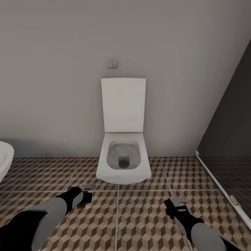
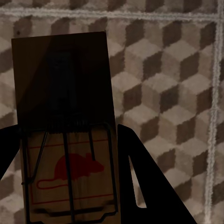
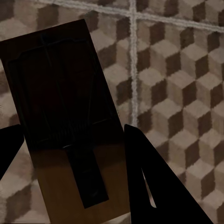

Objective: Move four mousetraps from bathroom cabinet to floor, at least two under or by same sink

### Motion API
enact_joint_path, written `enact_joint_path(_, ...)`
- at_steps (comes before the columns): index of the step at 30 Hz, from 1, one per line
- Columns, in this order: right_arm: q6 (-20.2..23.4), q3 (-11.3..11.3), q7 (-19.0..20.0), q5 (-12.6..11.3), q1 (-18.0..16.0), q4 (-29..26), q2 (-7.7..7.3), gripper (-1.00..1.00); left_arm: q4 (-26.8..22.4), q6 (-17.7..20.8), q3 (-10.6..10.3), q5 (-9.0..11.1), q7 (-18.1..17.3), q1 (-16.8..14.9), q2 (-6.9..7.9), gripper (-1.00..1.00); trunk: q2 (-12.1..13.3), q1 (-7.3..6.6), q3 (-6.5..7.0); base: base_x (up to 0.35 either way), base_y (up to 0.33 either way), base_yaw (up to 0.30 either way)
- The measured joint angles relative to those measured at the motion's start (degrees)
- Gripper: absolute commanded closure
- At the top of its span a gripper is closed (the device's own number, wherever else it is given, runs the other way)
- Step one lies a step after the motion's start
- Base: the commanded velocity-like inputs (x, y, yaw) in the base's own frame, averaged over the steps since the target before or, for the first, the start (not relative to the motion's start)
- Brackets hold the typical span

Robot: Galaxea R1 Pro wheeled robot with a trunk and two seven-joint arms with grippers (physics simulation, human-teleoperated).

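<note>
Both arms reach down over the cube-patterned bathroom floor [image 1: 139, 216] in front of a toilet. My left gripper [image 1: 84, 196] [image 2: 70, 135] is shut on a mousetrap [image 2: 65, 116], a tan board with dark wire and a red mouse print, held above the tiles. A brown corner of that mousetrap [image 1: 81, 205] peeks out below the gripper. My right gripper [image 1: 175, 205] [image 3: 72, 135] is shut on a second mousetrap [image 3: 60, 98], a dark board with a wire bar. The bathroom sink [image 1: 5, 158] shows as a white rounded edge at the far left. The cabinet is out of view.
A white wall-hung toilet [image 1: 123, 164] with its lid raised stands straight ahead against the grey wall. A dark glass partition [image 1: 226, 157] with a low white rail closes off the right side. Tiled floor stretches between the toilet and my arms.
</note>
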Motion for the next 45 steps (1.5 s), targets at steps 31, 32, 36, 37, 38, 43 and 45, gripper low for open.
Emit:
enact_joint_path(31,0.02,-0.09,0.71,-0.15,0.0,-0.35,0.0,1.0,0.0,-0.09,0.0,0.0,0.02,0.0,-0.03,1.0,0.0,0.0,-2.89,0.0,0.0,0.0)
enact_joint_path(32,0.02,-0.09,0.71,-0.15,0.0,-0.35,0.0,1.0,-0.01,-0.09,0.0,0.0,0.0,0.0,-0.03,1.0,0.0,0.0,-2.99,0.0,0.0,0.0)
enact_joint_path(36,0.02,-0.09,0.71,-0.15,0.0,-0.35,0.0,1.0,0.0,-0.09,0.0,0.0,0.02,0.0,-0.03,1.0,0.0,0.0,-3.36,0.0,0.0,0.0)
enact_joint_path(37,0.02,-0.09,0.71,-0.15,0.0,-0.35,0.0,1.0,0.0,-0.09,0.0,0.0,0.02,0.0,-0.03,1.0,0.0,0.0,-3.46,0.0,0.0,0.0)
enact_joint_path(38,0.02,-0.09,0.71,-0.15,0.0,-0.35,0.0,1.0,0.0,-0.09,0.0,0.0,0.02,0.0,-0.03,1.0,0.0,0.0,-3.55,0.0,0.0,0.0)
enact_joint_path(43,0.02,-0.09,0.71,-0.15,0.0,-0.35,0.0,1.0,0.0,-0.09,0.0,0.0,0.02,0.0,-0.03,1.0,0.0,0.0,-4.02,0.0,0.0,0.0)
enact_joint_path(45,0.02,-0.09,0.71,-0.15,0.0,-0.35,0.0,1.0,0.0,-0.09,0.0,0.0,0.02,0.0,-0.03,1.0,0.0,0.0,-4.21,0.0,0.0,0.0)
